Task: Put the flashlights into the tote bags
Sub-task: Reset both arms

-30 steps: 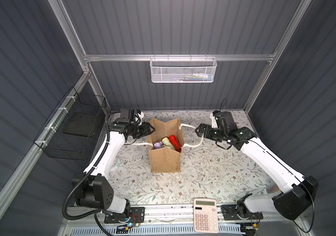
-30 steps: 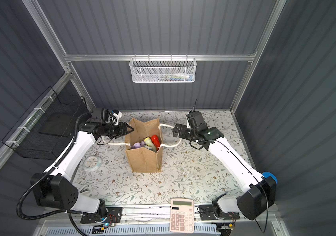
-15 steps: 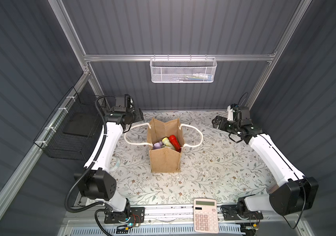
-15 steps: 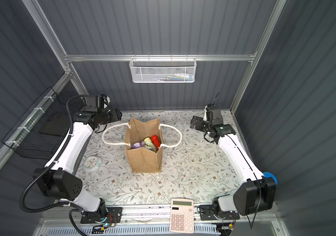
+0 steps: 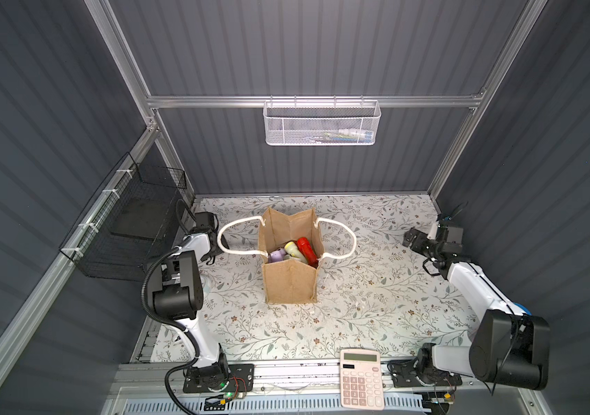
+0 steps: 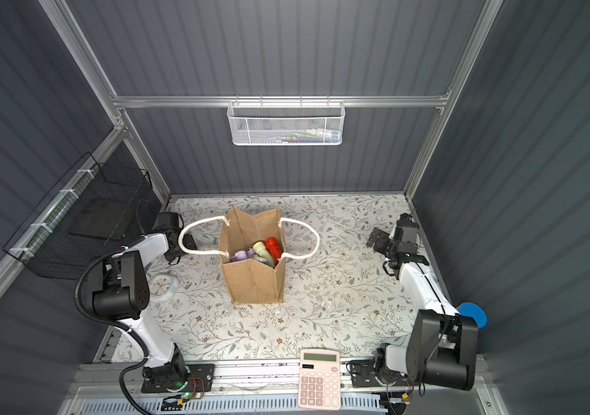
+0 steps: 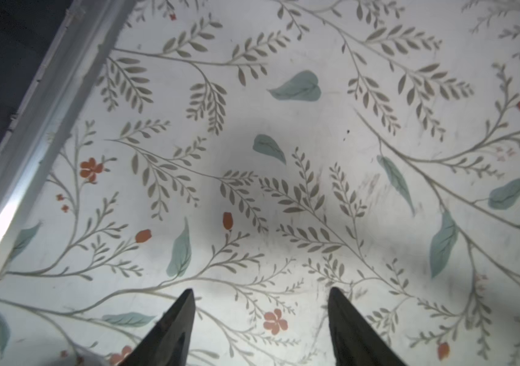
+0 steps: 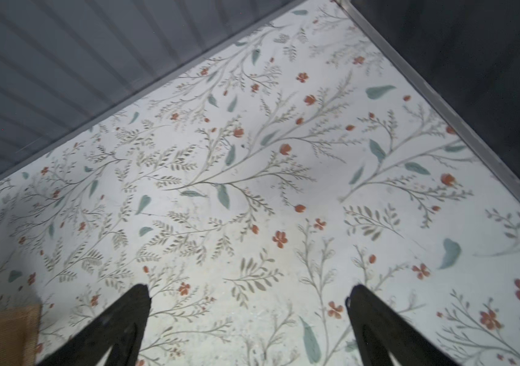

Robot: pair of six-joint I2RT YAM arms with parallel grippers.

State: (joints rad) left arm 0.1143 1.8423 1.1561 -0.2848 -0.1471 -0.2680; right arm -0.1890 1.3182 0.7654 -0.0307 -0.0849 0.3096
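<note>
1. The bag (image 5: 290,284) stands upright at mid-frame in both top views, its mouth open and its handles (image 5: 338,222) splayed to either side.
2. The flashlights (image 5: 297,249), red, yellow-headed and lilac, lie inside it; their number is unclear from above.
3. The left gripper (image 7: 260,293), left of the bag, has its jaws partly apart and empty over the mat (image 7: 315,111), with a handle loop just beside it.
4. The right gripper (image 8: 249,290), at the frame's right, is spread wide and holds nothing.
5. A calculator (image 5: 361,379) sits at the bottom edge, a white basket (image 5: 320,124) hangs at top centre, and a black basket (image 5: 132,230) hangs at the left.
</note>
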